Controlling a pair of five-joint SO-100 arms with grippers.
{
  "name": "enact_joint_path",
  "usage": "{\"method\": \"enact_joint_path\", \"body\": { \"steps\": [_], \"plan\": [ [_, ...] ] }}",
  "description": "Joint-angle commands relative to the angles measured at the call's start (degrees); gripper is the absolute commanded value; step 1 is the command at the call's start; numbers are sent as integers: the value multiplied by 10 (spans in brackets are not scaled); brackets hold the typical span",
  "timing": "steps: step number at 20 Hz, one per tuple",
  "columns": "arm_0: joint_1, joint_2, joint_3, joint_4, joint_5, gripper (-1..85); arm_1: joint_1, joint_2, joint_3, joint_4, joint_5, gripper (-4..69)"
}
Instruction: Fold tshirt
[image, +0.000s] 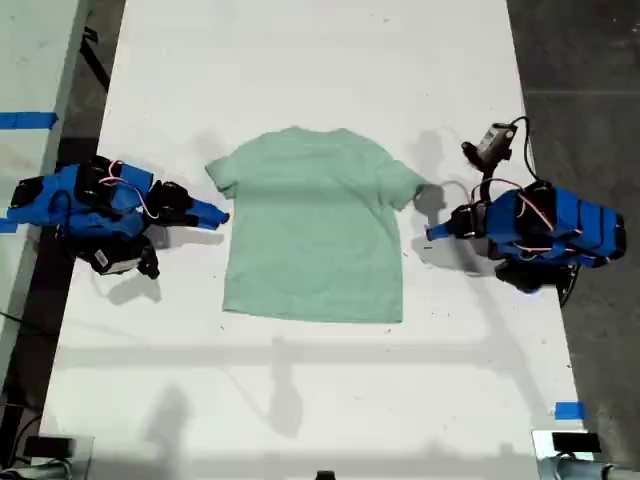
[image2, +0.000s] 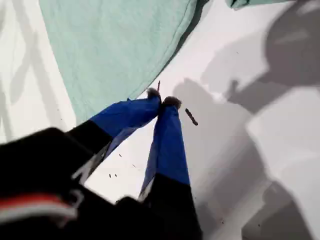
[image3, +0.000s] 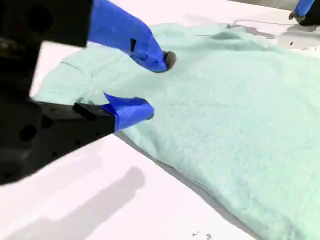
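My first end effector (image: 432, 233) (image2: 162, 100) is closed on nothing, its two blue fingertips pressed together just above the white counter (image: 320, 60) (image2: 280, 150). The tshirt (image: 315, 230) (image2: 115, 45) lies flat and spread out just ahead of those tips; its side hem runs close past them without touching, and bare counter shows in the narrow gap. One short sleeve (image: 410, 185) (image2: 250, 2) sits farther ahead and off to one side of this end effector. My second end effector (image: 220, 213) (image3: 157, 85) is open, with a clear gap between its jaws. It hangs at the opposite side of the tshirt (image3: 240, 125), with the other sleeve (image: 218, 178) (image3: 75, 75) right beneath and around its tips. Whether the lower fingertip touches the cloth, I cannot tell. From this end effector the pale mint body of the garment stretches away across the counter (image3: 100, 200), and my first end effector (image3: 302, 9) shows as a small blue shape beyond the far edge of the cloth. The two end effectors face each other with the tshirt between them, neckline and bottom hem lying to either side of the line joining them.
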Motion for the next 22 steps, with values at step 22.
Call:
{"method": "enact_joint_path", "body": {
  "steps": [22],
  "plan": [
    [-15, 60, 6, 1, 0, 126, -9, 6, -2, 14, -31, 39]
  ]
}}
